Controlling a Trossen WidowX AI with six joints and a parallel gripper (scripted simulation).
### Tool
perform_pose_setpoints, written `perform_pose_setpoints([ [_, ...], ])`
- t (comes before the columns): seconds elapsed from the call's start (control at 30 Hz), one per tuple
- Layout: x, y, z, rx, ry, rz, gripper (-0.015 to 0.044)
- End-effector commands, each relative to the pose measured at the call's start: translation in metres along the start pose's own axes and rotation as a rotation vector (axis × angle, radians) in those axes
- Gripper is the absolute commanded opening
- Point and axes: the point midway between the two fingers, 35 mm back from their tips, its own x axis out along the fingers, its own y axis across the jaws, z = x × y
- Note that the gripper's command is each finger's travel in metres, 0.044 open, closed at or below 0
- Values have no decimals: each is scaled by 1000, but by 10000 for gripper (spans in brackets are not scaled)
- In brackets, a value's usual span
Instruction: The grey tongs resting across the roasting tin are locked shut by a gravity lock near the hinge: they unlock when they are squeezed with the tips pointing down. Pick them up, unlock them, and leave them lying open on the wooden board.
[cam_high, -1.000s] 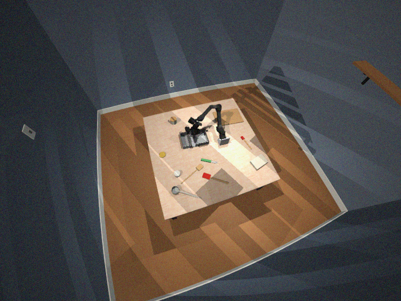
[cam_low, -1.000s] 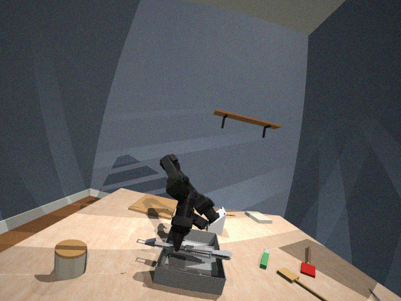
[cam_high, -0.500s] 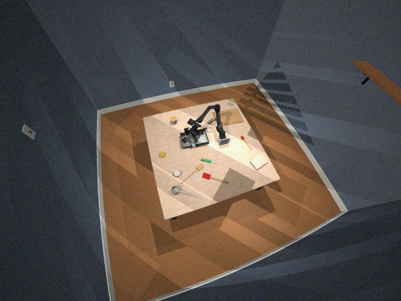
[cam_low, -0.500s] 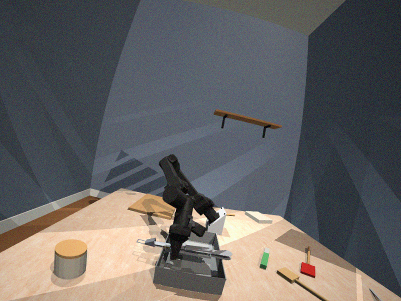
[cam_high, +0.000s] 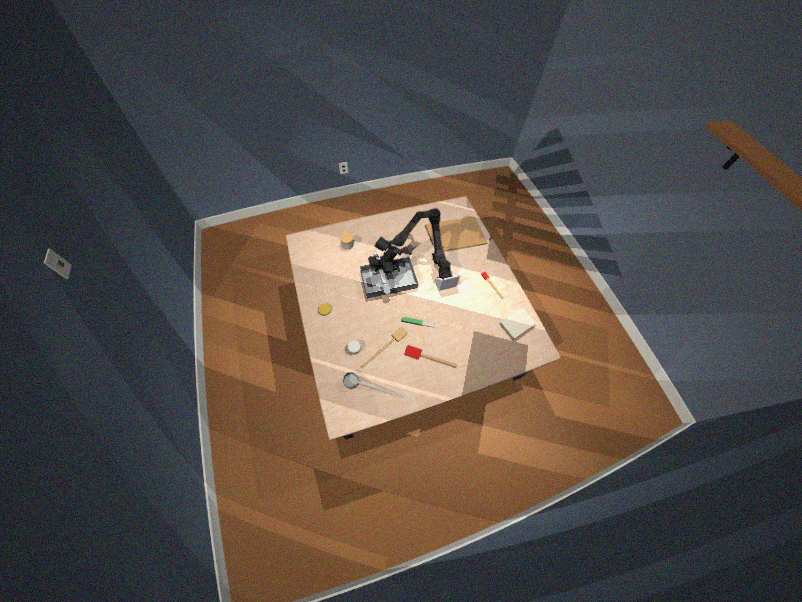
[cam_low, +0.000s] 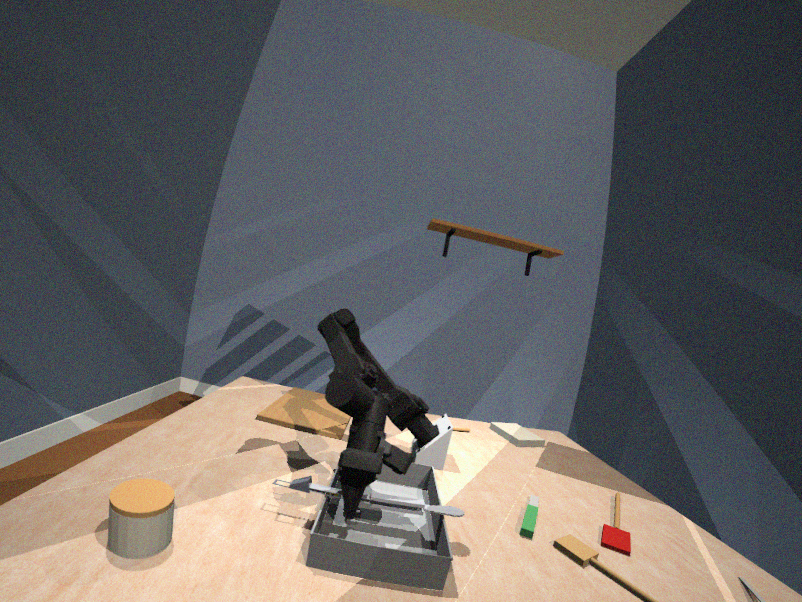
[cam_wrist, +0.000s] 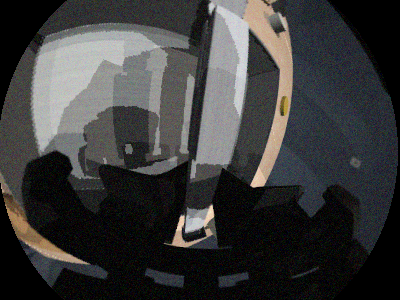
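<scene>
The grey tongs (cam_high: 386, 290) (cam_low: 414, 508) (cam_wrist: 218, 84) lie across the grey roasting tin (cam_high: 408, 281) (cam_low: 378, 561) (cam_wrist: 74, 84), with both ends past its rims. My gripper (cam_high: 386, 266) (cam_low: 350, 511) (cam_wrist: 202, 164) reaches straight down into the tin's left part. Its fingers are shut on the tongs near the hinge end. In the wrist view the tongs run straight away from between the two dark fingers. The wooden board (cam_high: 463, 233) (cam_low: 291, 408) lies flat at the back of the table, beyond the arm.
A lidded canister (cam_high: 347, 241) (cam_low: 141, 518) stands left of the tin. A green tool (cam_high: 414, 321) (cam_low: 529, 516), a red spatula (cam_high: 414, 352) (cam_low: 615, 536) and a wooden scraper (cam_high: 397, 335) (cam_low: 575, 549) lie to the right. A pale block (cam_high: 516, 324) (cam_low: 516, 434) lies farther off. The arm's white base (cam_high: 446, 280) (cam_low: 437, 447) stands behind the tin.
</scene>
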Motion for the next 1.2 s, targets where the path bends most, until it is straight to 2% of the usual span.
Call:
perform_pose_setpoints([
  [0.0, 0, 0, 0, 2, 1, -1, 36],
  [0.23, -6, -5, 0, 3, -2, 0, -148],
  [0.5, -66, -38, 1, -4, -8, 0, -150],
  [0.87, -66, -38, 1, -4, -10, 7, -150],
  [1.17, -63, -38, 2, 0, -31, 106, -150],
])
